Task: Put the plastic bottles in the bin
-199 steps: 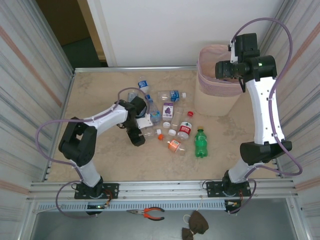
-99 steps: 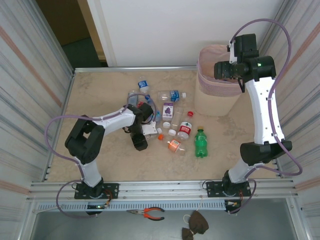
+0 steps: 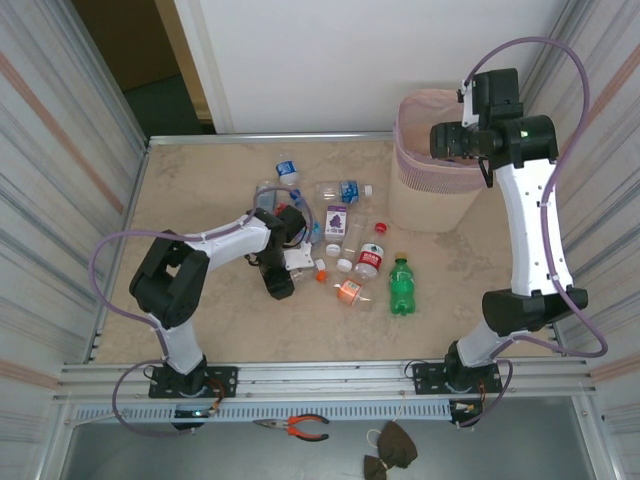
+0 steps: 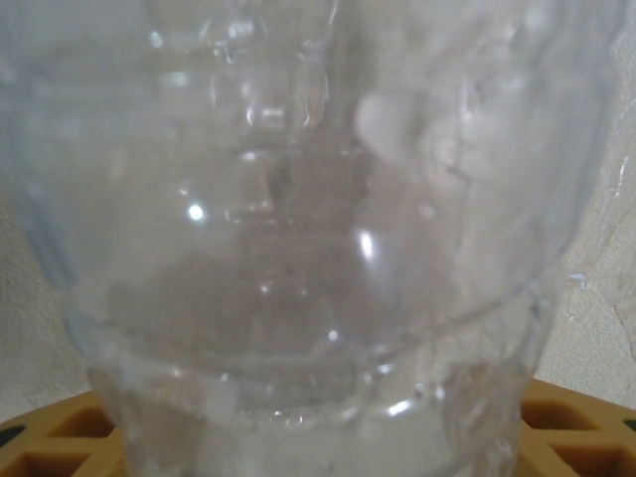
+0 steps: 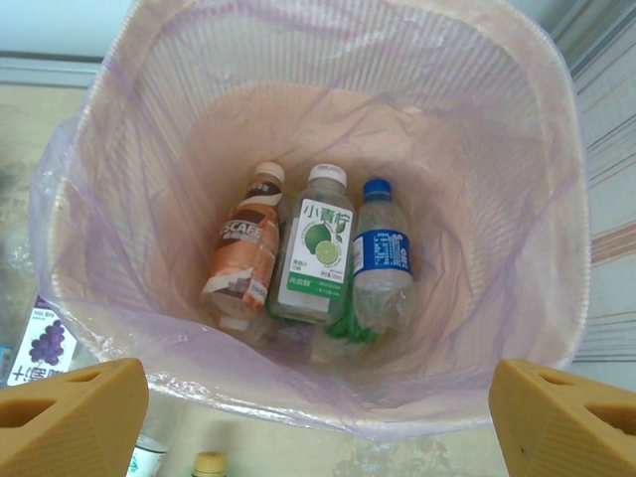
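Holding several bottles (image 5: 318, 248), bin (image 5: 556, 199) sits under released right claw (image 5: 318, 405); left claw (image 3: 298, 258) unclear.

Right claw (image 5: 318, 417) wide agape.

Clear glossy plastic bottle (image 4: 318, 199); pink ribbed plastic bin (image 5: 477, 149); matt tabletop (image 3: 200, 180).

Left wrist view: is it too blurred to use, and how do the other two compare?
Left wrist: a clear bottle very close, soft-focus, with small glints. Right wrist: sharp, labels inside the bin readable. Top external: even light, faint shadows.
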